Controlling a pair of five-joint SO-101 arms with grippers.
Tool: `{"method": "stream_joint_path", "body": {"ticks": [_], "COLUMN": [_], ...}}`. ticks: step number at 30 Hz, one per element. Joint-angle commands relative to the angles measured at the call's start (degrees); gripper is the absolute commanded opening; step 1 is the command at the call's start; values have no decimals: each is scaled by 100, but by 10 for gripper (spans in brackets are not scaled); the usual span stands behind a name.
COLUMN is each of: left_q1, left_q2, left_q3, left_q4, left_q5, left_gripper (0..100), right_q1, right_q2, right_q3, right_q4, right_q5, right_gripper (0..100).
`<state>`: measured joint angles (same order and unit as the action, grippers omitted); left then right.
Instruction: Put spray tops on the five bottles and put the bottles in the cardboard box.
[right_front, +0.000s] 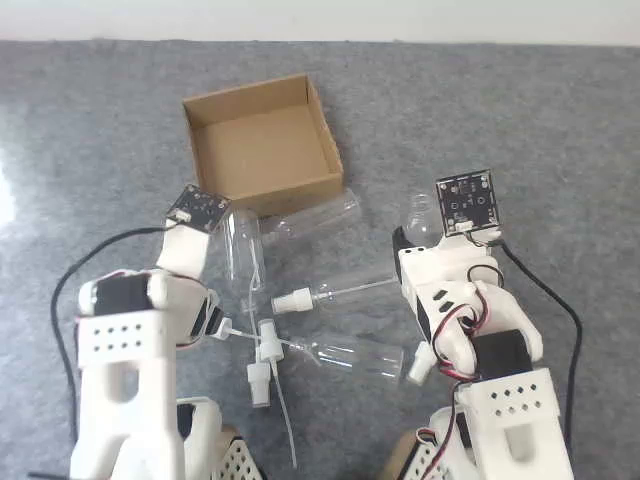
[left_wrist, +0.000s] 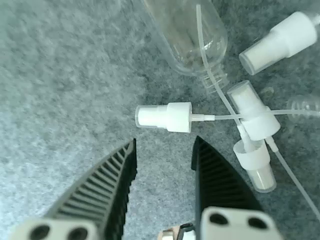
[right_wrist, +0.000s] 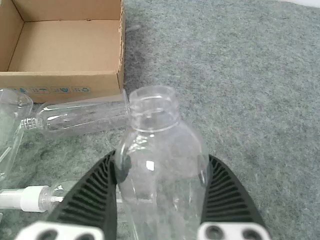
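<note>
Right gripper (right_wrist: 162, 167) clamped on clear bottle (right_wrist: 154, 142), black jaws touching both sides, bottle neck open, no top on it. Beyond it, second clear bottle (right_wrist: 82, 119) lies on its side, uncapped, just beside the cardboard box (right_wrist: 65, 80) outer wall. White spray top (right_wrist: 24, 198) sits on another lying bottle. Grey felt table cover (right_wrist: 240, 75) underneath.

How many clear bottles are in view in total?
5. One bottle is held in the right gripper's fingers; a second lies along the cardboard box; a third lies by the left gripper; a fourth and fifth lie between the arms. None seems hidden.
</note>
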<state>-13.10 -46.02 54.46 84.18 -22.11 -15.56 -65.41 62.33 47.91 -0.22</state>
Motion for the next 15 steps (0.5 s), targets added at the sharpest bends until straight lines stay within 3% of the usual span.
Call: {"method": "stream_joint_path", "body": {"ticks": [1, 6, 15], "left_q1": [53, 501, 1653], "left_q2": [765, 1125, 1169], "left_q3": [-295, -286, -251], "left_q4": [-316, -413, -545], "left_q5": [193, 246, 1301], "left_gripper": [174, 174, 177], "right_q1": [75, 75, 75], "right_q2": [-136, -136, -136], "right_q3": [-70, -62, -62], "right_q4": [-154, -154, -154], "right_q5": [-18, -18, -18], "right_gripper": [80, 80, 80]}}
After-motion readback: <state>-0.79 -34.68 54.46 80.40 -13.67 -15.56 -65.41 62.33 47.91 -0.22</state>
